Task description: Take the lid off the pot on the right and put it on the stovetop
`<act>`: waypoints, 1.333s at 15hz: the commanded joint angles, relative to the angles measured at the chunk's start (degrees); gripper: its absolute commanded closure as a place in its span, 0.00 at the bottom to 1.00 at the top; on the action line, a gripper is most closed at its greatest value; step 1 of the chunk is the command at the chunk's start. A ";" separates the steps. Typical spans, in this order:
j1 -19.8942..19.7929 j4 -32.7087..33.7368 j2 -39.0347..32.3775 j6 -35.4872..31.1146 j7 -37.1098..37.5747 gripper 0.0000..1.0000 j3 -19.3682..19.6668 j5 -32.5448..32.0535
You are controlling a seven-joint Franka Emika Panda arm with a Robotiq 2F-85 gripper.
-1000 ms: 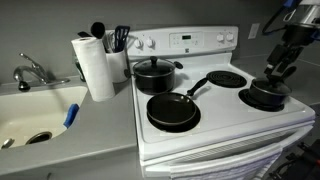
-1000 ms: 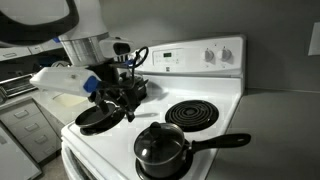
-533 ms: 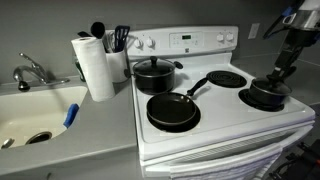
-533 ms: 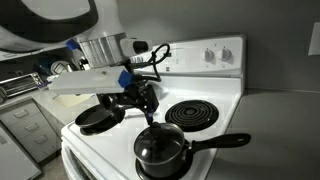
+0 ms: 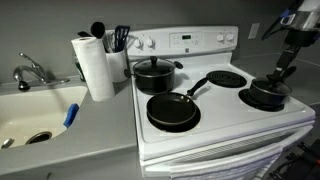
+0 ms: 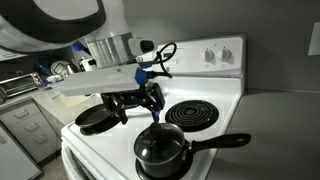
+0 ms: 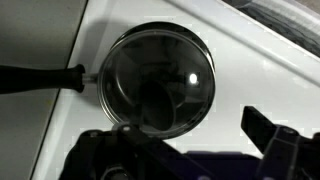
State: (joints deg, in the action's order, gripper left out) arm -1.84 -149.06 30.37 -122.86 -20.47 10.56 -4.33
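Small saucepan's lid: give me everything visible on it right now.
The lid is round clear glass with a thin metal rim and a dark centre knob, catching a light glare. It sits flat and closed on the small black pot at the stovetop's front corner. The open gripper hangs just above; contact isn't visible.

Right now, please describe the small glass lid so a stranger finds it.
On the white electric stovetop with four black coils, go to the front corner farthest from the sink. There a round clear glass lid with a dark knob covers a small black saucepan, the only lidded pan with a long handle.
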 commanded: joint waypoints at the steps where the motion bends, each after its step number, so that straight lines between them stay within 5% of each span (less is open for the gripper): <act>1: -0.62 0.88 -1.26 -0.32 -7.11 0.00 1.86 -2.62; 11: -0.24 -0.32 -6.55 -9.51 -9.76 0.00 2.34 -2.79; 20: -0.12 -0.92 -6.57 -7.85 -11.26 0.00 2.43 -1.77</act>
State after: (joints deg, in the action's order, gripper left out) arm -1.62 -149.29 22.99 -130.95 -29.65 12.67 -6.43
